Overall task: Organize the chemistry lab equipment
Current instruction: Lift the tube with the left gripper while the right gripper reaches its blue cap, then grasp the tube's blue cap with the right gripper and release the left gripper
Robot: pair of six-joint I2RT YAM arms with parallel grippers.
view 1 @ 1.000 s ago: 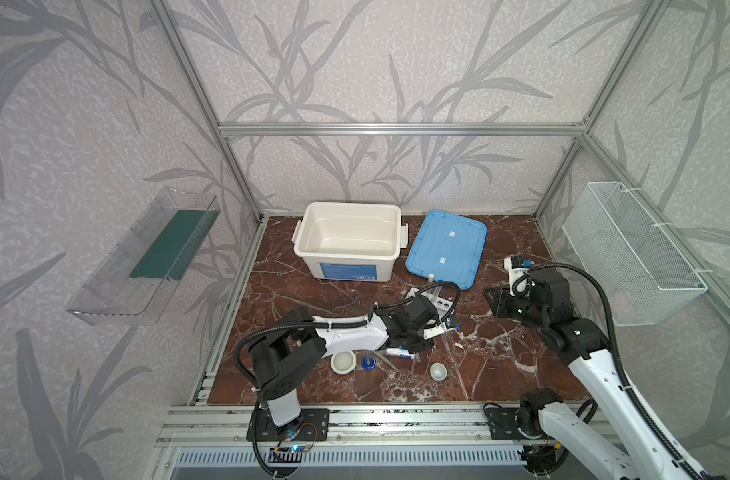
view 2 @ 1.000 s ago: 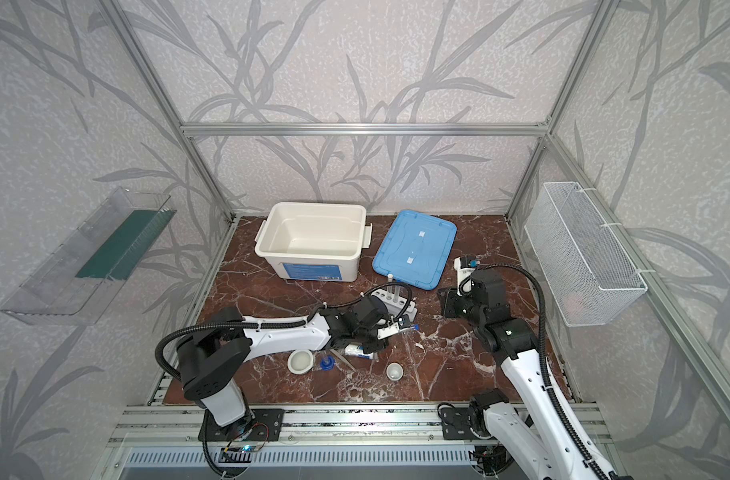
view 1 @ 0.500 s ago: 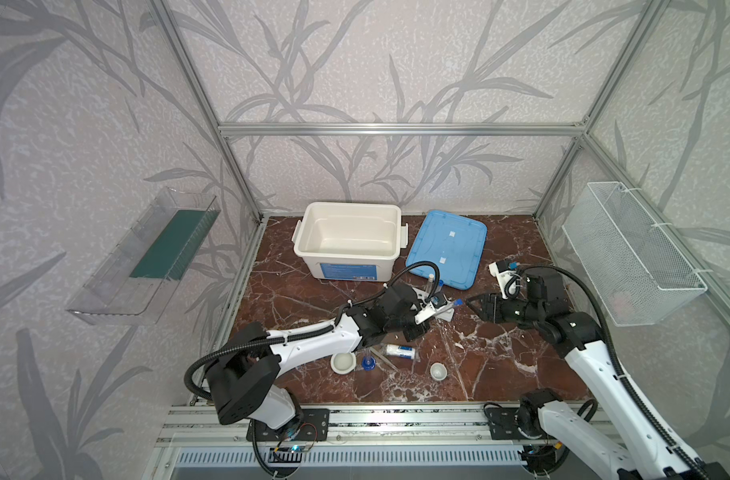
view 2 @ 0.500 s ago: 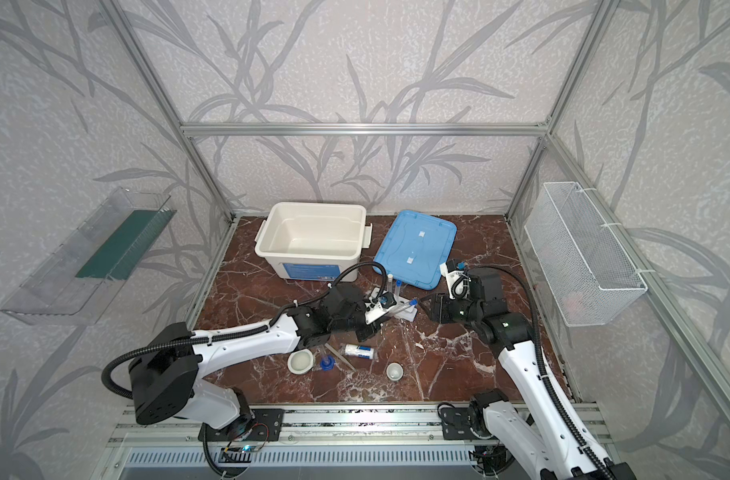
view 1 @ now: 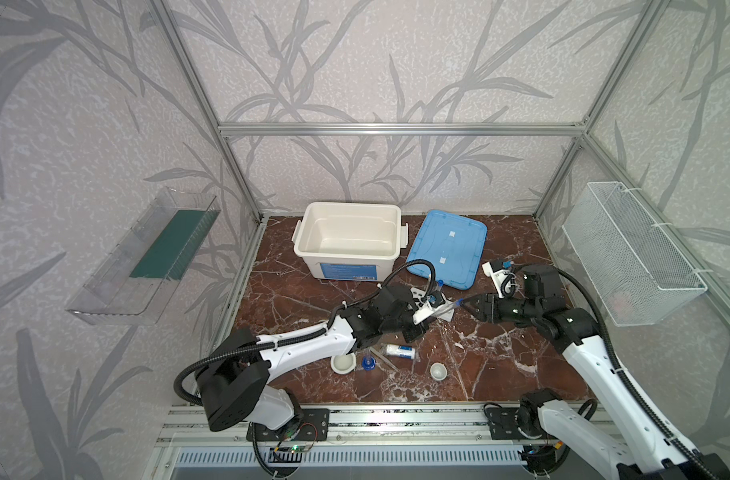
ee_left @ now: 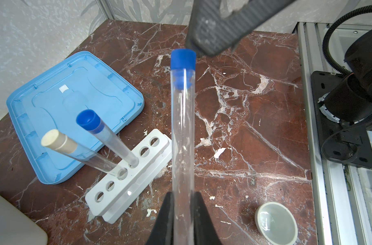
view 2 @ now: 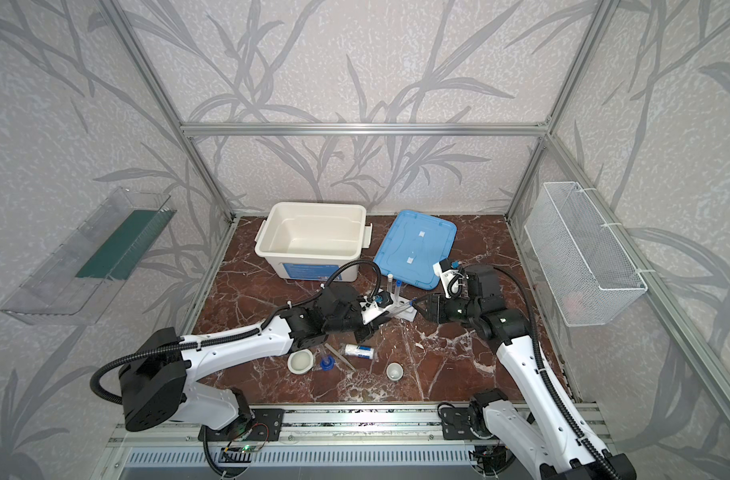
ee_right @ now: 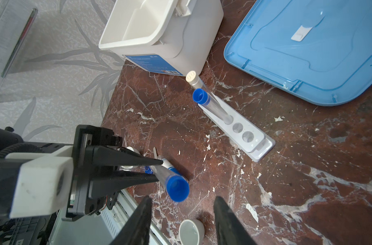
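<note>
My left gripper is shut on the lower end of a clear blue-capped test tube, held above the table beside the white rack. My right gripper stands open facing the tube's blue cap, its jaws on either side just short of it. In the rack stand a white-capped tube and another blue-capped tube. Near the front, in a top view, lie the white bottle, metal tweezers, the blue-based cylinder and two white cups.
The open white bin stands at the back with its blue lid flat beside it, right behind the rack. A wire basket hangs on the right wall and a clear shelf on the left wall.
My left gripper has lifted the blue-capped tube higher beside the rack. My right gripper has swung left to the tube's cap and opened.
</note>
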